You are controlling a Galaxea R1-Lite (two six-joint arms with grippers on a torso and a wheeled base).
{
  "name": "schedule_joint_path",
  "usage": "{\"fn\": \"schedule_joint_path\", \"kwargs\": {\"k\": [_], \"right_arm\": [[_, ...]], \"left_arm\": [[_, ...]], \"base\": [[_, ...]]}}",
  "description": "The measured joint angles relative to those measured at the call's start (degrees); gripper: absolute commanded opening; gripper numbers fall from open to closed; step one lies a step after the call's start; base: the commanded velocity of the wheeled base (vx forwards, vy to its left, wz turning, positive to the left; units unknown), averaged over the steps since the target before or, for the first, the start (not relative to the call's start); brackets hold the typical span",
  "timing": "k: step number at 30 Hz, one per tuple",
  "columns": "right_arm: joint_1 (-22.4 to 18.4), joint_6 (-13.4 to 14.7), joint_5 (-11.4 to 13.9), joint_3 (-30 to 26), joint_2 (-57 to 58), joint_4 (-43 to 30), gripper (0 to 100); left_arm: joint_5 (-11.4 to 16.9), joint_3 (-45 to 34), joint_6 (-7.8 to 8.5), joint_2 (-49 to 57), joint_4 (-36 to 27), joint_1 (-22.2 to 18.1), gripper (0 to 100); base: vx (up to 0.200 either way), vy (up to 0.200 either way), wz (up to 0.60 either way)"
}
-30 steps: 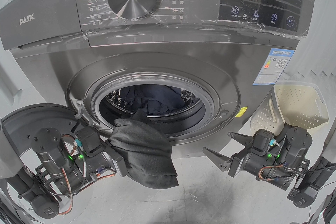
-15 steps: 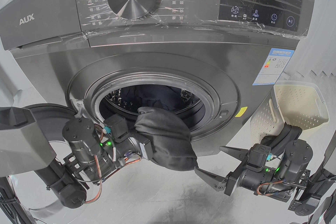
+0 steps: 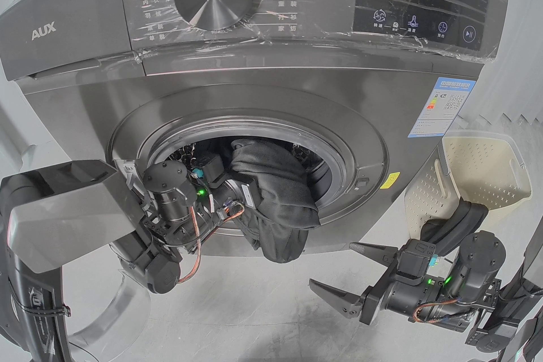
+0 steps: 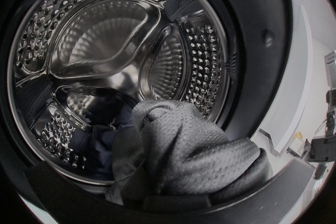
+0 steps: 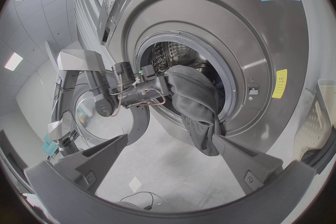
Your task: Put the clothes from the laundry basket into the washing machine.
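The dark garment is draped over the left gripper at the washing machine mouth for loading; can't tell its grip. Below, the right gripper is spread wide, free.

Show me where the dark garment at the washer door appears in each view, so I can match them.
Head view: garment at centre, draped out over the lower edge of the door ring.
Left wrist view: garment bunched close to the camera, in front of the drum.
Right wrist view: garment mid-picture, hanging out over the ring.
Shared landmark: the door ring, which surrounds the garment in all three.
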State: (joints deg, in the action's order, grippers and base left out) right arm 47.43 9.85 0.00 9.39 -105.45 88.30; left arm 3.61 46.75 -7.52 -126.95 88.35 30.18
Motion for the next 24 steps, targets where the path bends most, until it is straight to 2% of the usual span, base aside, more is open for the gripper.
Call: {"fn": "schedule_joint_path", "kwargs": {"k": [11, 19, 21, 24], "right_arm": [[0.17, 0.00, 0.00, 0.17, -0.21, 0.00, 100], [0.22, 0.00, 0.00, 0.21, -0.41, 0.00, 100], [0.24, 0.00, 0.00, 0.21, -0.45, 0.00, 100], [0.24, 0.00, 0.00, 0.21, -0.50, 0.00, 100]], "left_arm": [[-0.17, 14.38, -0.27, -7.80, -6.05, -1.08, 0], [-2.24, 27.33, -0.41, -11.36, -13.68, -1.99, 0], [-3.23, 31.06, -1.04, -12.15, -16.20, -2.24, 0], [-5.00, 36.02, -4.18, -13.20, -20.20, -2.51, 0]], "base": [[0.000, 0.000, 0.00], [0.000, 0.000, 0.00], [0.000, 0.000, 0.00], [0.000, 0.000, 0.00]]}}
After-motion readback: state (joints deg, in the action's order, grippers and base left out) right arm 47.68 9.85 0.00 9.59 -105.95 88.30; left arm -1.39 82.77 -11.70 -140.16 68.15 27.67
